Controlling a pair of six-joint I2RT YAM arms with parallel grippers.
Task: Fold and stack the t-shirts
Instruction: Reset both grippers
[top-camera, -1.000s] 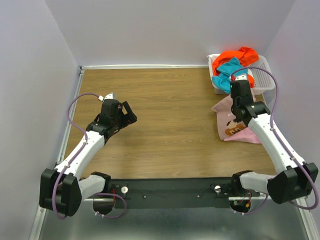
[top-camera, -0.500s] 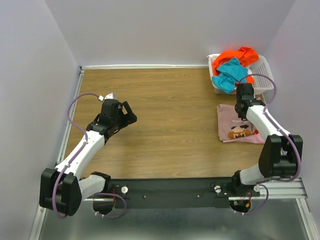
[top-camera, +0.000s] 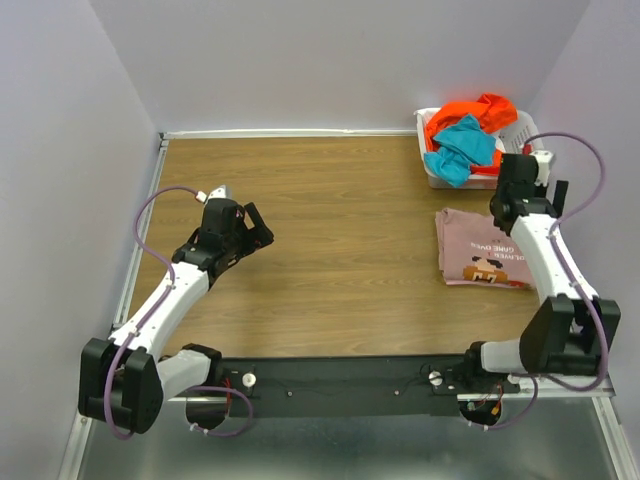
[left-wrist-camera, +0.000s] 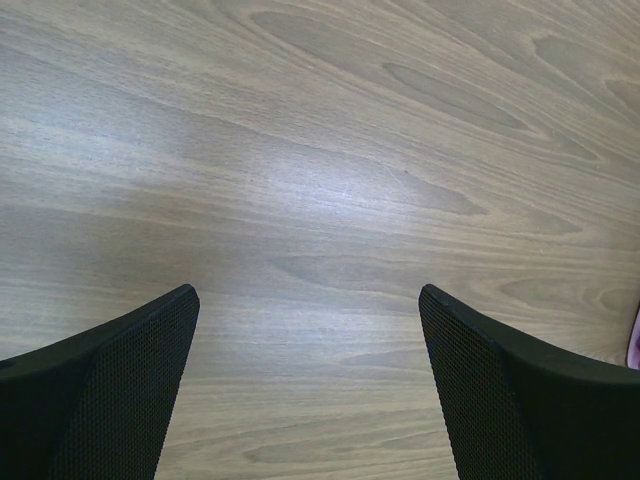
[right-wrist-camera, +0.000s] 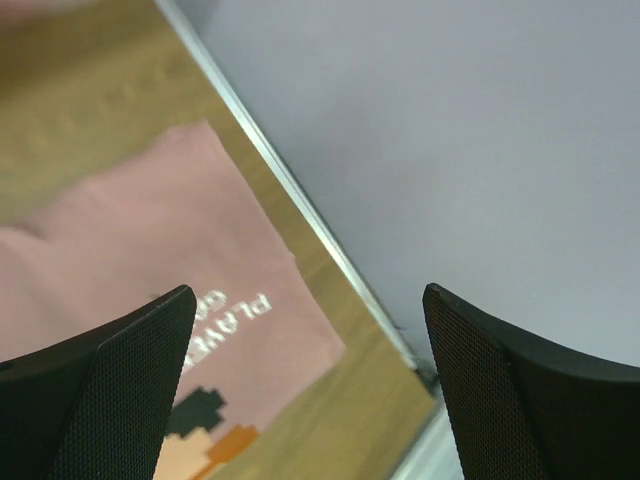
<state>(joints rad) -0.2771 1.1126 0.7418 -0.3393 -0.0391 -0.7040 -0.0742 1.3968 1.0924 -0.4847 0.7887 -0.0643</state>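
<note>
A dusty pink t-shirt (top-camera: 480, 248) with a pixel print lies folded flat on the wooden table's right side. In the right wrist view its right edge and white lettering (right-wrist-camera: 150, 250) show below the fingers. My right gripper (top-camera: 545, 185) (right-wrist-camera: 308, 290) hangs open and empty above the shirt's far right corner, close to the wall, touching nothing. An orange t-shirt (top-camera: 470, 112) and a teal t-shirt (top-camera: 462, 145) lie crumpled in the white basket (top-camera: 530, 125). My left gripper (top-camera: 260, 226) (left-wrist-camera: 305, 292) is open over bare wood on the left, holding nothing.
The basket stands in the far right corner, just behind the right gripper. The grey wall (right-wrist-camera: 450, 120) and a metal edge strip (right-wrist-camera: 300, 210) run close along the pink shirt's right side. Walls enclose the table on the left, back and right.
The right gripper has opened and let go of the pink shirt, then swung right toward the wall. The shirt now lies flat and folded. The left arm has not moved.
</note>
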